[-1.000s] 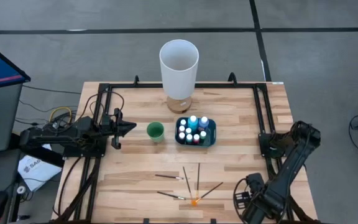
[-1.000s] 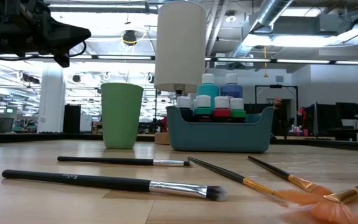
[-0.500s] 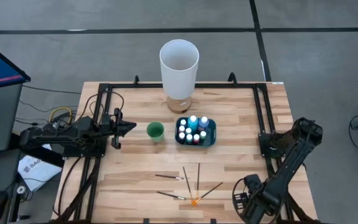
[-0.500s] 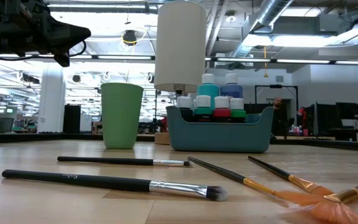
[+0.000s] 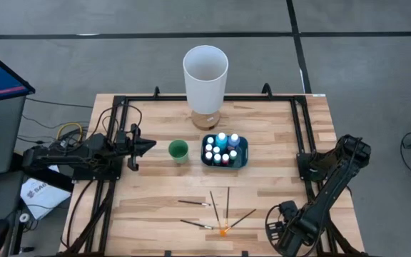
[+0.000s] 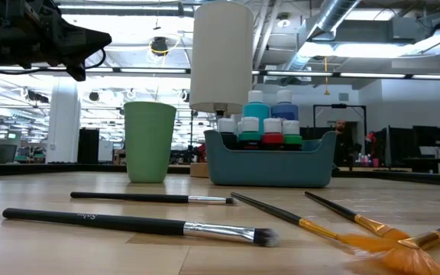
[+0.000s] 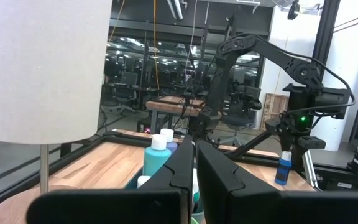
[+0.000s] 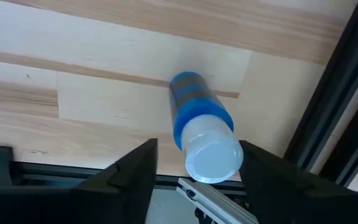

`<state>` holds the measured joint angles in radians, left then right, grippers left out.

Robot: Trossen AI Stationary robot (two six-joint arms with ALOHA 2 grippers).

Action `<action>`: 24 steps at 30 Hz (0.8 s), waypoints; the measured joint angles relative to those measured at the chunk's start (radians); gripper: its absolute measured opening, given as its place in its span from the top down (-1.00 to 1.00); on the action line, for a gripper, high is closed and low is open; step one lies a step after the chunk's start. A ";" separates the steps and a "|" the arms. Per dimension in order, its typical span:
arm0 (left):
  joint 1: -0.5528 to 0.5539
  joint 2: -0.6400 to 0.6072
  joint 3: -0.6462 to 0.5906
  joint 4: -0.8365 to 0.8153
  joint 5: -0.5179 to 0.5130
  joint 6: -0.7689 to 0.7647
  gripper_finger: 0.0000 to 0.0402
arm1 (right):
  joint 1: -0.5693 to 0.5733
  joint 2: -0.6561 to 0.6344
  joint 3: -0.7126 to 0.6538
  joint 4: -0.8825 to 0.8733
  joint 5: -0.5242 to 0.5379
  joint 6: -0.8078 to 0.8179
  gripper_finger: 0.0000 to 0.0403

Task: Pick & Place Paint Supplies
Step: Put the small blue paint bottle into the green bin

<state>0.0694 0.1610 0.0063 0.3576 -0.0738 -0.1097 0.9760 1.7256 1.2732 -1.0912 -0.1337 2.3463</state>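
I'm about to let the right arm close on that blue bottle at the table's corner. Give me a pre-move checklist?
1. Blue bottle standing upright, pale cap up: ok.
2. Right gripper open, one finger on each side of the bottle: ok.
3. Fingers touching the bottle: cannot tell.
4. Left gripper shut and parked beside the green cup, away from the pick: ok.
5. Blue bin has room for another bottle: cannot tell.

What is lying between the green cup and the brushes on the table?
Nothing: in the high view, only bare wood of the table shows between the green cup and the brushes. The low view agrees.
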 joint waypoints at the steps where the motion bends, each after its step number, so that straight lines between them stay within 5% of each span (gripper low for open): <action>1: 0.000 0.000 0.000 0.001 0.000 0.000 0.96 | 0.000 0.000 0.000 -0.001 0.000 0.000 0.03; 7: 0.000 0.000 0.000 0.004 0.000 0.000 0.96 | 0.000 -0.001 0.000 -0.021 0.000 -0.001 0.46; 15: 0.000 0.000 0.000 0.005 0.000 0.000 0.96 | -0.029 -0.001 0.005 -0.061 -0.001 -0.036 0.45; 24: 0.000 0.000 0.000 0.009 0.000 0.000 0.96 | -0.259 -0.084 0.078 -0.117 0.106 -0.447 0.45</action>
<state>0.0692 0.1608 0.0063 0.3668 -0.0738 -0.1097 0.7172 1.6413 1.3513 -1.2086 -0.0276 1.8997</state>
